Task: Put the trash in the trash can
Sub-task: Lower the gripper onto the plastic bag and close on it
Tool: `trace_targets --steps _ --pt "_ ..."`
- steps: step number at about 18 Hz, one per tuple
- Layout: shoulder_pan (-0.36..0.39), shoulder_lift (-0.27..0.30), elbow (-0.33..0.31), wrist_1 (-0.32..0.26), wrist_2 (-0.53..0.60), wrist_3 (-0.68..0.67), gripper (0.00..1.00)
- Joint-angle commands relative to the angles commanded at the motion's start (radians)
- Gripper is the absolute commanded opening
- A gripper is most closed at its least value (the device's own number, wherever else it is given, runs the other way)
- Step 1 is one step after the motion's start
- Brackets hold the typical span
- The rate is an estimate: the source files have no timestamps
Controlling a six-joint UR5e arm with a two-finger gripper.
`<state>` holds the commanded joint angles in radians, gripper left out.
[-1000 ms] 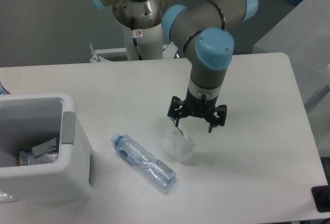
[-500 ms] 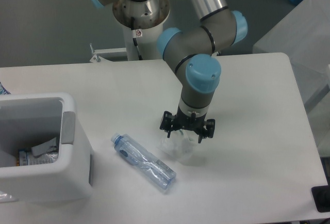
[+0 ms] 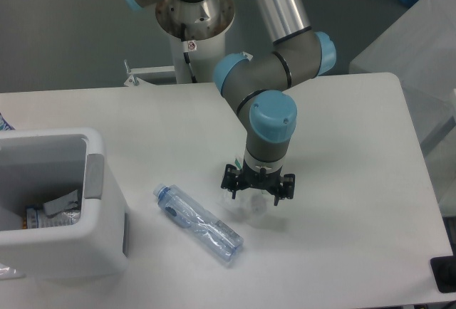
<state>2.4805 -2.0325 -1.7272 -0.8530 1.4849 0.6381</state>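
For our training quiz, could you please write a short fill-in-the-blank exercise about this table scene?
1. The hand is lowered over the crumpled ____.
2. The bottle lies on its ____ on the table.
3. The trash can stands at the ____ edge of the picture.
4. The bottle lies between the trash can and the ____.

Missing words: wrapper; side; left; hand

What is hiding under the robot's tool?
The crumpled clear wrapper sits right under the tool, on the white table. Only its lower edge shows; the tool covers its top, but it is not gripped.
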Motion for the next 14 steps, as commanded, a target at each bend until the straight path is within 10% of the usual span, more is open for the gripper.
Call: trace_targets --steps 2,4,9,14 --pt "0.000 -0.003 -0.003 0.015 0.005 -0.002 0.98" --pt "0.000 -0.005 -0.006 0.015 0.027 -0.012 0.67" --pt "-0.012 -0.003 -0.006 0.015 0.032 -0.026 0.35" --pt "-0.012 0.000 0.001 0.015 0.029 -0.028 0.21"
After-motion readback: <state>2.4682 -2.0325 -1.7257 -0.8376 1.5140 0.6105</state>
